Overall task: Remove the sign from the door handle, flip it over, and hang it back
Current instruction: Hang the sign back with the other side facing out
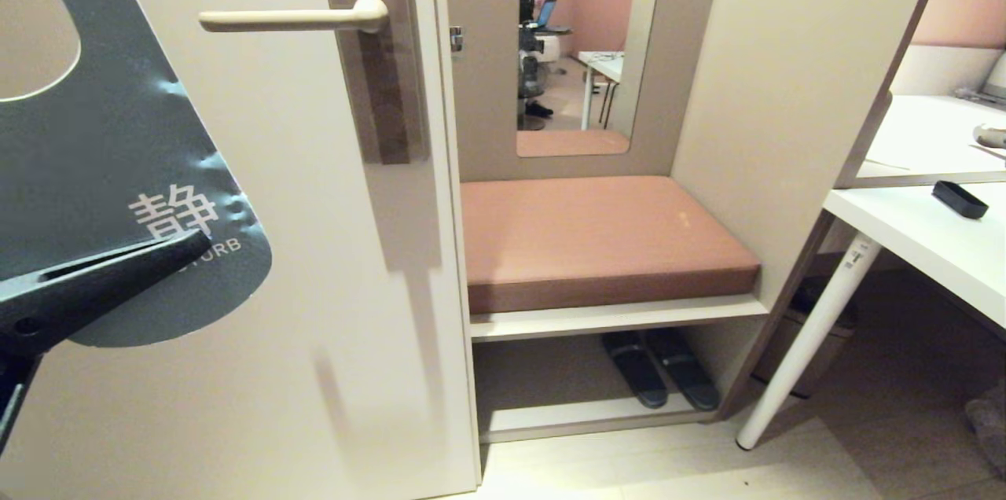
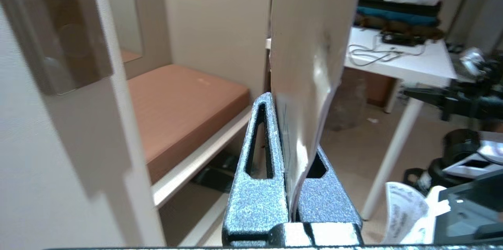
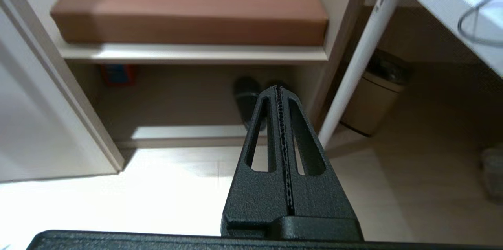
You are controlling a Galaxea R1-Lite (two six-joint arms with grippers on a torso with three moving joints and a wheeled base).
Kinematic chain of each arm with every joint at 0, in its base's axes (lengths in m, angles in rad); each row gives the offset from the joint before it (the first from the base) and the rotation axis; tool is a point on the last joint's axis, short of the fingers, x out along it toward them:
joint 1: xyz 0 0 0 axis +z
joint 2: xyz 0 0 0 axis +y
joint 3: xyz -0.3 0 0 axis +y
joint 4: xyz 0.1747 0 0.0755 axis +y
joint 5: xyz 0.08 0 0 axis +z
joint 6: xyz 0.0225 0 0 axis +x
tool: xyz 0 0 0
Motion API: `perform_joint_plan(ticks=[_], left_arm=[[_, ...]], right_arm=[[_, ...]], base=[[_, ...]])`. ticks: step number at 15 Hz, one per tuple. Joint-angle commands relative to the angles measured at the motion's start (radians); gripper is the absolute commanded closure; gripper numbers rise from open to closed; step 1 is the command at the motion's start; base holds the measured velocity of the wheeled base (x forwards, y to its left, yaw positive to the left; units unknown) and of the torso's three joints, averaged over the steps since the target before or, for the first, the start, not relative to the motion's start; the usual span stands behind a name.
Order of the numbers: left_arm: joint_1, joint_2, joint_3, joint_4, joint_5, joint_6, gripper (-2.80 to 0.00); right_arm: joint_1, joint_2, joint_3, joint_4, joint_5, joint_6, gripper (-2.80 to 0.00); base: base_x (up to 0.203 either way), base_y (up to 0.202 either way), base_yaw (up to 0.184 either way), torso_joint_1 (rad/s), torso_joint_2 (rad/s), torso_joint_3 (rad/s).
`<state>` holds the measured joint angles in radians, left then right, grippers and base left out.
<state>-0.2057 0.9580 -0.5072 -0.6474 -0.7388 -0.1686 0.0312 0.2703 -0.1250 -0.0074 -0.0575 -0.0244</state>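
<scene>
Three views: head, left wrist, right wrist.

Head view, sign: the sign [image 1: 102, 146] was off the handle and held up close to the camera on the robot's left. Its dark blue face was toward the camera, with a white Chinese character and the letters "URB" beside the finger. The round hole was at its upper end, and the card leaned.

Head view, left gripper: the left gripper [image 1: 118, 268] came in from the lower left corner. It was pinching the lower rounded end of the sign, and one black finger [image 1: 94, 280] lay across the blue face.

Head view, door handle: the door handle [image 1: 295, 18] was bare, a cream lever lying level on its brownish backplate [image 1: 385, 91], well apart from the sign.

Head view, surroundings: right of the door were a mirror [image 1: 578, 44], a pink cushion [image 1: 597, 237] on a bench, dark slippers [image 1: 660, 378] under it, and a white table [image 1: 935, 240].

Left wrist view, grip: the two fingers were pressed on the sign's edge [image 2: 302, 85], and the pale face was turned to this camera. The card stood up from the fingers and was a little bent.

Right wrist view, right gripper: the right gripper [image 3: 279, 96] held nothing. Its fingers were pressed together and it pointed nearly level toward the shelf under the bench, near the slippers and the table leg [image 3: 359, 61].
</scene>
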Motion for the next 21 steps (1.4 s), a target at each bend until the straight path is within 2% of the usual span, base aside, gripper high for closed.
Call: perform_joint_plan(ticks=[1,3,5,7,9,13,16,21], left_arm=[[0.000,-0.001,0.006,-0.003,-0.001,0.009,0.00],[0.000,-0.001,0.011,-0.003,0.009,0.015,0.00],[0.000,-0.002,0.024,-0.004,0.043,0.017,0.00],[0.000,-0.002,0.036,-0.004,0.090,0.018,0.00],[0.000,-0.002,0.036,-0.004,0.121,0.034,0.00],[0.002,0.001,0.039,-0.004,0.183,0.049,0.00],[0.014,0.000,0.044,-0.004,0.281,0.096,0.00],[0.093,0.008,0.047,-0.004,0.292,0.109,0.00]], right_arm=[[-0.015,-0.127,0.017,0.055,0.041,-0.005,0.00],[-0.027,-0.213,0.042,0.074,0.132,-0.006,0.00],[-0.031,-0.260,0.059,0.087,0.161,0.003,0.00],[-0.031,-0.268,0.059,0.088,0.137,0.035,0.00],[-0.031,-0.266,0.059,0.112,0.072,0.037,0.00],[-0.031,-0.267,0.054,0.138,0.062,0.041,0.00],[-0.031,-0.269,0.066,0.128,0.052,0.025,0.00],[-0.031,-0.269,0.074,0.135,0.047,0.018,0.00]], base=[[0.000,0.000,0.000,0.000,0.00,0.000],[0.000,0.000,0.000,0.000,0.00,0.000],[0.000,0.000,0.000,0.000,0.00,0.000],[0.000,0.000,0.000,0.000,0.00,0.000],[0.000,0.000,0.000,0.000,0.00,0.000],[0.000,0.000,0.000,0.000,0.00,0.000],[0.000,0.000,0.000,0.000,0.00,0.000],[0.000,0.000,0.000,0.000,0.00,0.000]])
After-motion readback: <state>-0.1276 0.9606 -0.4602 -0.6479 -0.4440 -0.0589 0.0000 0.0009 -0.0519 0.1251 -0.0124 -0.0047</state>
